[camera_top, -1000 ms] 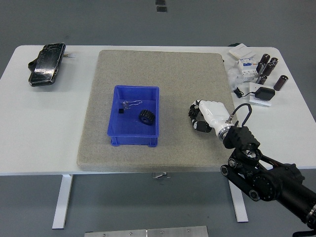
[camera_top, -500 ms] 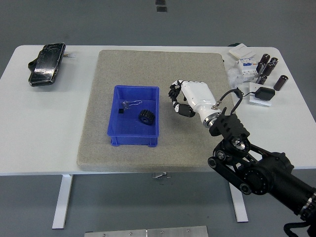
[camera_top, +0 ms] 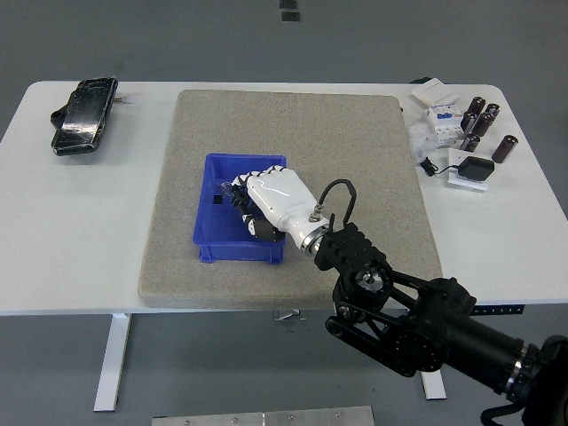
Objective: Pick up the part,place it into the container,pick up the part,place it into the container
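Right hand (camera_top: 273, 200) over the blue container (camera_top: 213, 238): fingers (camera_top: 245, 206) curled downward inside it; whether they hold a part cannot be told. Container on grey mat (camera_top: 355, 142), centre of the white desk (camera_top: 71, 231).

- Bright, even overhead light, no dim corners
- White table (camera_top: 80, 231) close to overexposed yet keeps its edges
- Shadows soft and short, a faint one inside the blue container (camera_top: 209, 232) under the right hand (camera_top: 271, 202)
- Glossy highlights on the hand's white shell
- Focus sharp throughout, no motion blur, slight edge distortion
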{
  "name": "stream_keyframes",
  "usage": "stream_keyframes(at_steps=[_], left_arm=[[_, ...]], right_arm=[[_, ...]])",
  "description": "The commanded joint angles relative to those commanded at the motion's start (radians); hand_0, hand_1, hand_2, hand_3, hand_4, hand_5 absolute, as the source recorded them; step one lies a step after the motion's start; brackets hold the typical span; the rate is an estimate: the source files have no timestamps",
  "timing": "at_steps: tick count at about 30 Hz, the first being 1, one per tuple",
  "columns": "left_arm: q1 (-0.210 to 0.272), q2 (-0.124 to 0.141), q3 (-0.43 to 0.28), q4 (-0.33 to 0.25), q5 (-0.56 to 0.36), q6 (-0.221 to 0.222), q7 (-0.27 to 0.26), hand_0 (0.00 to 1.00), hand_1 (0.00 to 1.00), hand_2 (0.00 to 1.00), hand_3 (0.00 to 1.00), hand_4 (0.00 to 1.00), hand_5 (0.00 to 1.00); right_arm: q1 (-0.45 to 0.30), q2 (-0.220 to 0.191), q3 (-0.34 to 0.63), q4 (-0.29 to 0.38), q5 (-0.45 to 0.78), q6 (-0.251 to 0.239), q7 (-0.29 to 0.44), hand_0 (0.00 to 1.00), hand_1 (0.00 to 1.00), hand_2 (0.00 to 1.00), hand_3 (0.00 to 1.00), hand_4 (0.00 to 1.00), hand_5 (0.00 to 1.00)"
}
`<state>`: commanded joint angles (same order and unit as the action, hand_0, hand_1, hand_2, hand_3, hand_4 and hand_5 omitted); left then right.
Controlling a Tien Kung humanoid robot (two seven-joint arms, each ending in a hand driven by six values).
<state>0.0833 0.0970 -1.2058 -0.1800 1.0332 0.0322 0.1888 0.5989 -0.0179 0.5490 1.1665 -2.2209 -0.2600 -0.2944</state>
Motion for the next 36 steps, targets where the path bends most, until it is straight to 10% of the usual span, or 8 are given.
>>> stream_keyframes(at_steps=[11,20,21,32,33,36], left_arm=[[-0.003,0.0,-0.003,0.0,0.005,-0.002,0.0,0.631,0.607,0.57,0.583,0.617,0.172],[0.0,0.0,0.0,0.0,0.0,-0.002,0.001,0.631,0.608,0.57,0.584,0.623,0.165],[0.001,0.0,0.0,0.0,-0.001,-0.002,0.003,0.631,0.607,0.572,0.586,0.66,0.18],[0.0,-0.002,-0.012,0.0,0.01,-0.004,0.002,0.631,0.608,0.572,0.585,0.657,0.185],[0.001,-0.002,-0.013,0.0,0.011,-0.004,0.002,0.633,0.608,0.568,0.581,0.623,0.158],[0.005,-0.004,-0.011,0.0,0.006,-0.003,0.004,0.633,0.608,0.568,0.581,0.623,0.158]], right_arm=[[-0.011,-0.003,0.031,-0.006,0.019,-0.009,0.02,0.998,0.98,0.98,0.958,0.647,0.204],[-0.141,-0.063,0.246,0.007,0.301,-0.155,0.233,0.998,0.956,0.962,0.937,0.652,0.208],[-0.158,-0.07,0.274,-0.01,0.343,-0.155,0.272,0.847,0.797,0.798,0.773,0.647,0.21],[-0.253,-0.068,0.416,-0.146,0.767,-0.023,0.64,0.813,0.771,0.776,0.725,0.659,0.223],[-0.26,-0.066,0.422,-0.142,0.797,-0.017,0.66,0.829,0.778,0.787,0.731,0.788,0.438],[-0.295,-0.056,0.453,-0.117,0.923,0.008,0.734,0.829,0.778,0.787,0.731,0.788,0.438]])
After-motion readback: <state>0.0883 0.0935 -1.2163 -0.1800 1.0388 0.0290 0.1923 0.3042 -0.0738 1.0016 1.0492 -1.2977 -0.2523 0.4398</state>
